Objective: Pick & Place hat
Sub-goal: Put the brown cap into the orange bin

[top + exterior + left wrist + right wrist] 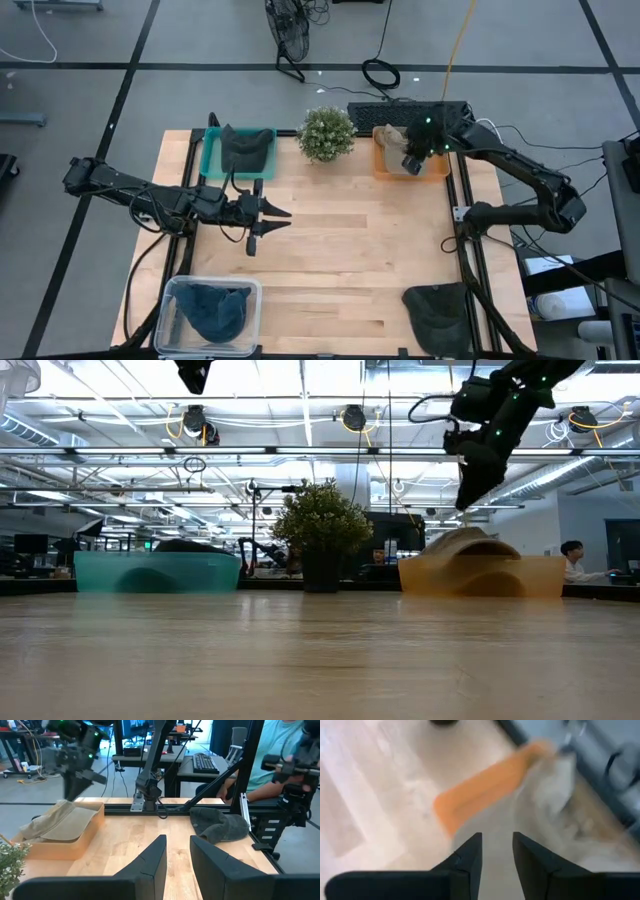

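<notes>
A tan hat (392,139) lies crumpled in the orange bin (434,174) at the table's far right, brim spilling over the rim. A dark hat (245,148) sits in the teal bin (210,158), another in the clear bin (172,296), and one (438,315) lies loose at the near right corner.

A light wooden table (340,250) with a dark frame fills the middle of the high view. At its upper left stands a teal bin (212,150) holding a dark hat (245,148). A potted green plant (326,133) sits at upper centre, and just right of it an orange bin (382,165) with a tan hat (392,136). At lower left is a clear bin (172,292) with a bluish hat (215,310). A dark grey hat (440,315) lies bare on the wood at lower right.
</notes>
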Action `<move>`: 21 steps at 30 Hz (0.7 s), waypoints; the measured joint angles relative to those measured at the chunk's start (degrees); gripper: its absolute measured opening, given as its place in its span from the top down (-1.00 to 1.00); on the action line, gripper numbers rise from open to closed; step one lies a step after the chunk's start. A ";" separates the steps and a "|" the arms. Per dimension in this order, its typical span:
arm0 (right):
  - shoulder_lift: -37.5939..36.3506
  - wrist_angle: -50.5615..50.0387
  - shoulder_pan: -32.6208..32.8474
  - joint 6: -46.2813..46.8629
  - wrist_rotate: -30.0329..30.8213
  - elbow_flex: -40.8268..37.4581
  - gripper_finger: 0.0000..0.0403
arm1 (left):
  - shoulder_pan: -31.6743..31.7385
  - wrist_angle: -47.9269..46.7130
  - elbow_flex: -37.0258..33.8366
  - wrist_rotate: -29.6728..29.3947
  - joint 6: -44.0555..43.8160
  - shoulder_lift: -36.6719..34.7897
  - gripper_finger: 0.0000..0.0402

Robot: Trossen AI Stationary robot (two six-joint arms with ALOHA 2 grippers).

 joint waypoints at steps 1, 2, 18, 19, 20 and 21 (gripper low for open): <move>0.30 -1.49 1.19 3.54 1.35 0.00 0.53 | 0.00 0.00 0.00 0.00 0.00 0.00 0.53; 0.69 -2.66 2.33 6.53 3.57 -0.01 0.55 | 0.00 0.02 0.00 0.00 -0.02 0.00 0.53; 2.07 17.28 -3.51 13.00 15.78 -17.44 0.53 | -0.04 -0.60 0.00 0.00 -0.44 0.00 0.53; 2.07 18.59 -4.06 12.72 15.13 -18.64 0.53 | -0.04 -0.74 0.00 -0.02 -0.39 0.00 0.53; 2.01 20.02 -4.53 12.29 14.47 -19.63 0.53 | -0.04 -0.81 -0.02 -0.02 -0.26 0.00 0.53; 1.97 21.06 -4.79 11.69 14.10 -20.46 0.53 | -0.04 -0.81 0.00 -0.02 -0.21 0.00 0.53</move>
